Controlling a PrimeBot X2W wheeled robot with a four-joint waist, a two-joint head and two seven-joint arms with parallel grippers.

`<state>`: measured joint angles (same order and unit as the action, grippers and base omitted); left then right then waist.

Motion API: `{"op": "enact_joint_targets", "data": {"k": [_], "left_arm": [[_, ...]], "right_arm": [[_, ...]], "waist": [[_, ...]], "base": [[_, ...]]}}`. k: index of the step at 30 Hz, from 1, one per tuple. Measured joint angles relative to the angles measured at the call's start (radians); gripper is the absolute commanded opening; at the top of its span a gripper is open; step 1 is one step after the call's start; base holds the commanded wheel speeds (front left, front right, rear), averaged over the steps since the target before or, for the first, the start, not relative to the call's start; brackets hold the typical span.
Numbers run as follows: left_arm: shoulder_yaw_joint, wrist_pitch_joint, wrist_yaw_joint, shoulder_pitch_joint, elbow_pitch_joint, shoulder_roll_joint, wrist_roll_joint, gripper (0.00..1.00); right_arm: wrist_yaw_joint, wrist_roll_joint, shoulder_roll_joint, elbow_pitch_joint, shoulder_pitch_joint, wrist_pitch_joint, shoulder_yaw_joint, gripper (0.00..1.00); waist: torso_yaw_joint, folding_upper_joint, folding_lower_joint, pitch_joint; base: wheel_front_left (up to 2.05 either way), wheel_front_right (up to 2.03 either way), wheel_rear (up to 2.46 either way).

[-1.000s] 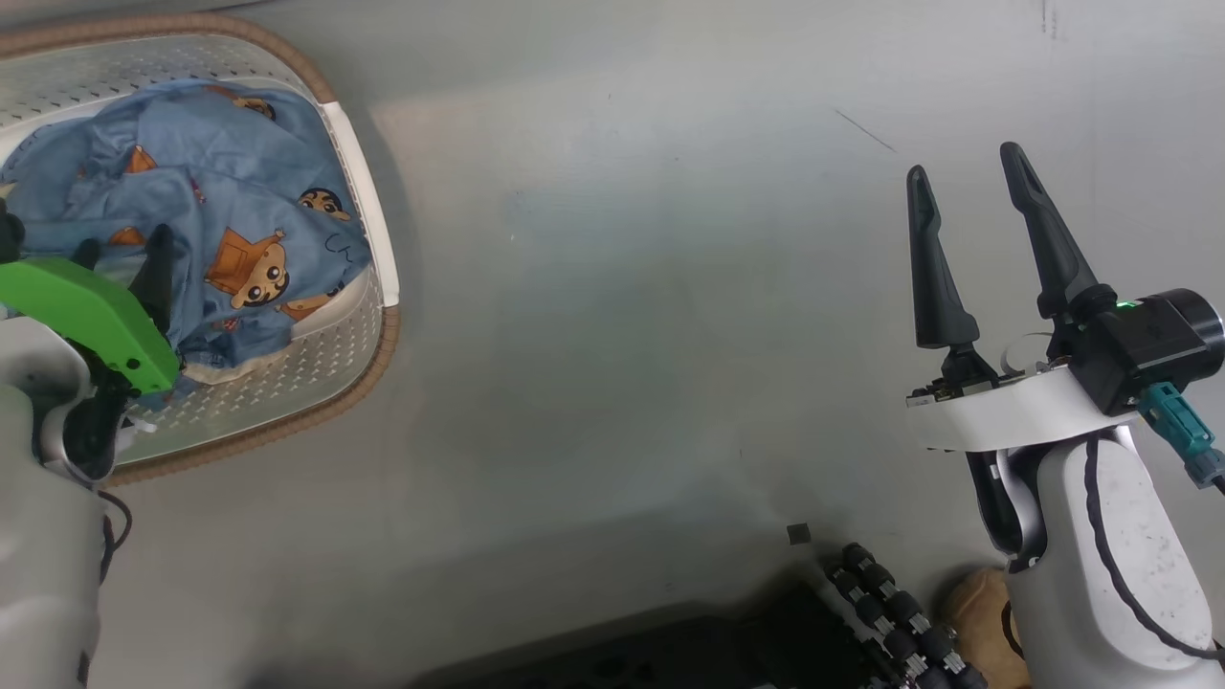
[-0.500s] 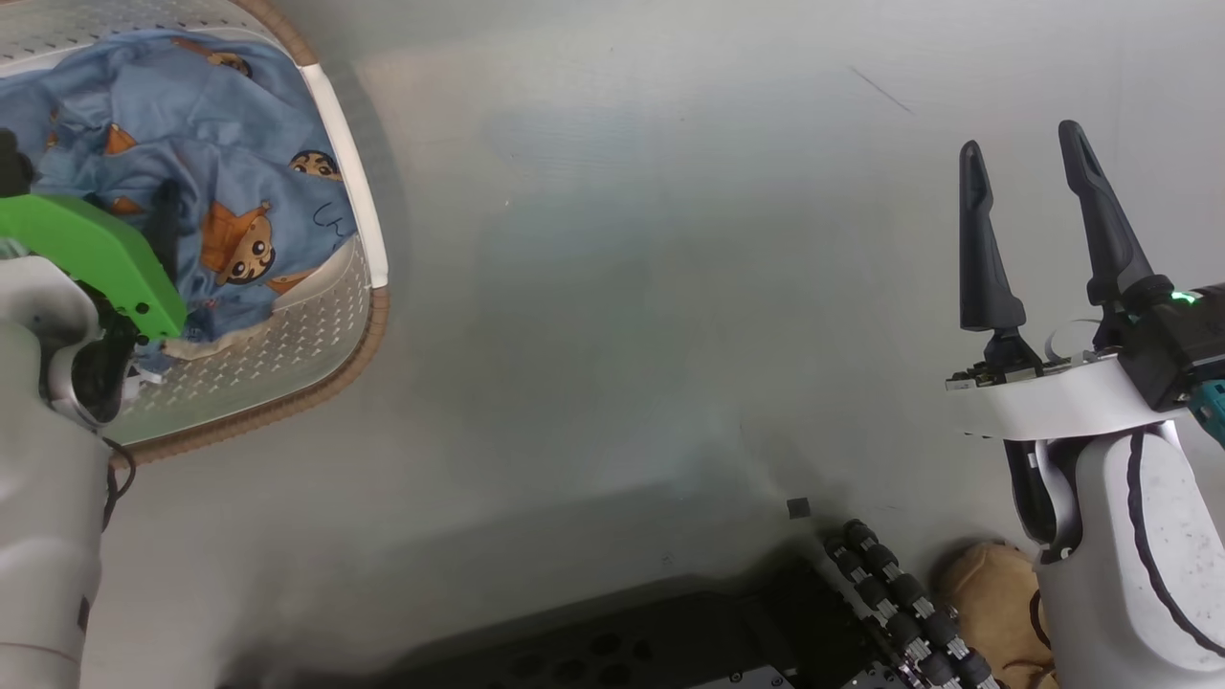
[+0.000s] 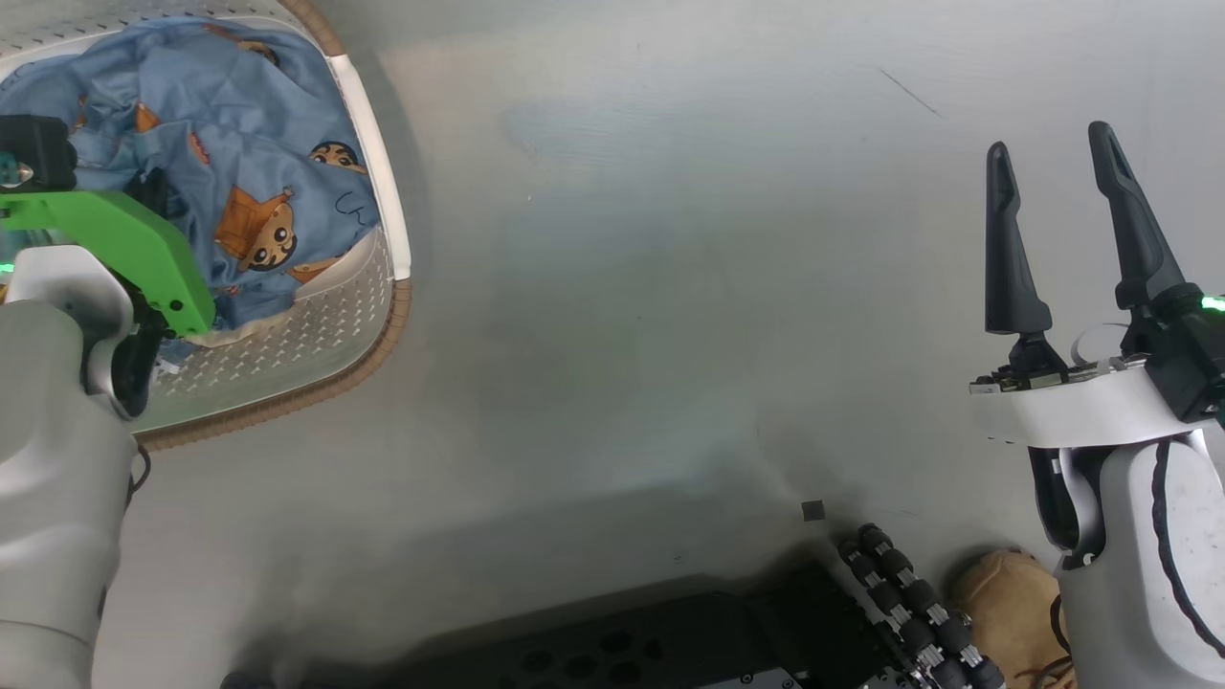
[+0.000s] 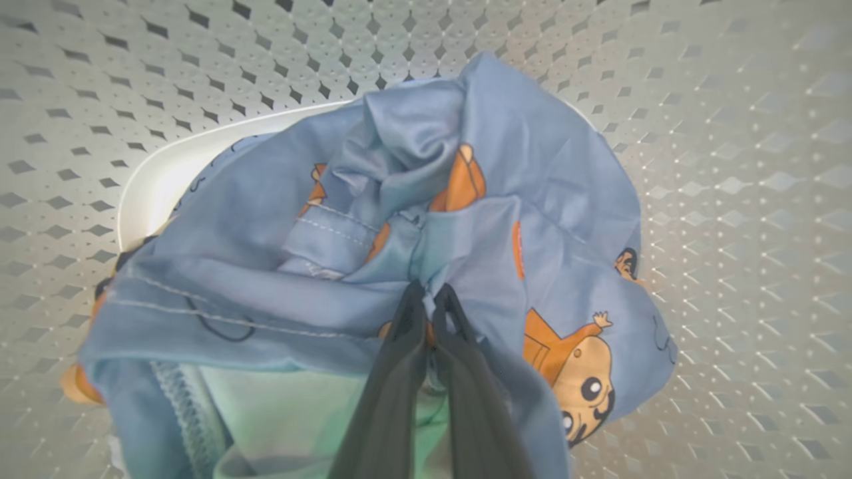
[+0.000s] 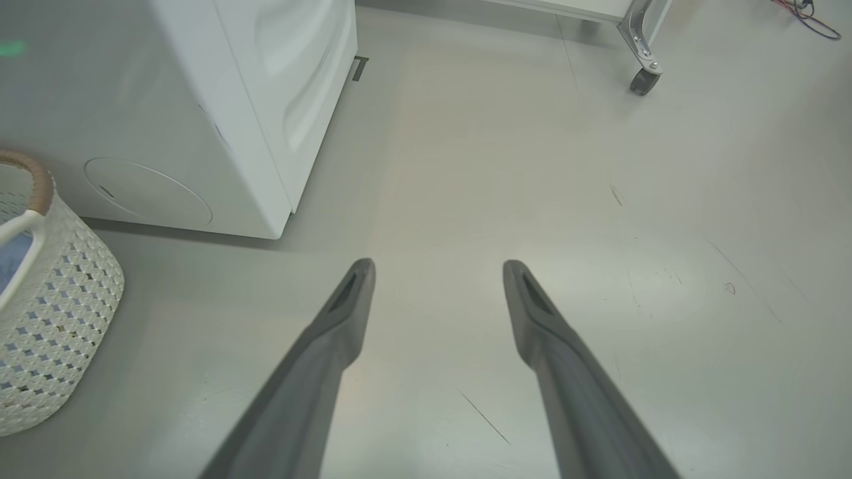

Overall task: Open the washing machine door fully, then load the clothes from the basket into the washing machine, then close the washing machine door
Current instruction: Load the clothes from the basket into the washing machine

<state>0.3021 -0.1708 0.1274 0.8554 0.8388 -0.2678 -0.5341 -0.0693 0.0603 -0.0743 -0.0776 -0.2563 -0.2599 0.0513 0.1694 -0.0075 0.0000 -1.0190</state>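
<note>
On my feed the left jaws are closed on the clothes point(image 4: 466, 199): in the left wrist view the two dark fingers point(image 4: 393, 372) meet at their tips with a fold of the blue cartoon-print fabric bunched between them. The bundle sits inside the basket point(image 3: 316, 383), whose perforated cream walls surround it on every side in that view; I cannot tell whether the cloth rests on the bottom or hangs a little clear of it. From the head camera the basket is at the upper left on the grey floor point(image 3: 622, 287), with the left arm point(image 3: 48, 459) and its green wrist cover point(image 3: 124, 249) reaching over the rim into it. The right jaws are open, the fingers point(image 3: 1010, 258) spread well apart and holding nothing, at the right edge of the head view above bare floor, well apart from the basket. Through the right wrist camera I see the basket point(image 5: 60, 299) on the floor at the left, near the white washing machine point(image 5: 266, 100), which stands at the upper left. A caster wheel point(image 5: 642, 80) on a metal leg shows farther off at the top.
</note>
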Motion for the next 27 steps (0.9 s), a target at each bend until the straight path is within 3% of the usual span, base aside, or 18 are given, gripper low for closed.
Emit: {"op": "enact_joint_targets", "data": {"k": [11,21,27], "left_arm": [[0.010,0.188,0.000,0.000,0.020,0.058,-0.034,0.00],[0.007,0.434,0.000,-0.110,0.007,0.102,-0.127,0.00],[-0.005,0.436,0.000,-0.165,-0.021,0.108,-0.136,0.00]], "right_arm": [[0.000,0.000,-0.003,0.016,-0.008,0.000,-0.034,1.00],[-0.002,0.014,0.000,0.060,-0.047,0.000,-0.055,1.00],[-0.009,0.028,0.005,0.082,-0.064,0.000,-0.068,1.00]], "waist": [[-0.041,0.0000,0.0000,0.020],[-0.104,0.0000,0.0000,0.137],[-0.142,0.0000,-0.0001,0.216]], "base": [[0.00,0.00,0.00],[0.00,0.00,0.00],[0.00,0.00,0.00]]}}
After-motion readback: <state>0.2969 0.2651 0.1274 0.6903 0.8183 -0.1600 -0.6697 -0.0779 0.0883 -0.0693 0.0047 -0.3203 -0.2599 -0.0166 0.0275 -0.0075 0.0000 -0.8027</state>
